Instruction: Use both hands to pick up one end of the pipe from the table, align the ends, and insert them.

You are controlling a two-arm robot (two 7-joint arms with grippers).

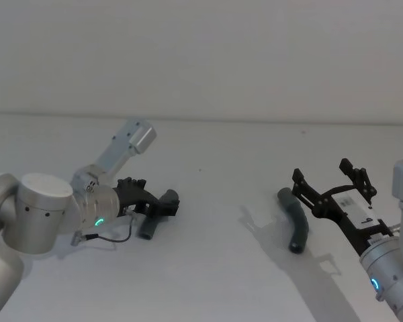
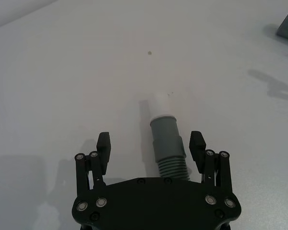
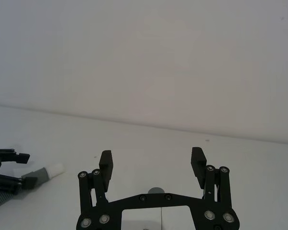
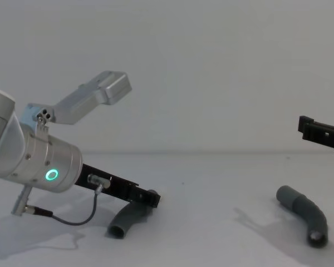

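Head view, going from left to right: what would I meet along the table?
The left tool, open around one grey pipe piece → the other pipe piece, lying alone → the right tool, open.

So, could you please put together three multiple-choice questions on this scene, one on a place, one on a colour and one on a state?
1. Where does the dark grey curved pipe piece near the black right gripper lie? A. On the pale table. B. In a box. C. Held aloft.
2. What colour is the spigot tip of the ribbed grey pipe piece that the black left gripper straddles? A. Red. B. White. C. Green.
3. How do the right gripper's jaws stand? A. Shut on pipe. B. Open, empty. C. Shut, empty.
Answers: 1 A, it rests flat on the table; 2 B, the tip shows white; 3 B, its fingers stand apart, gripping nothing.
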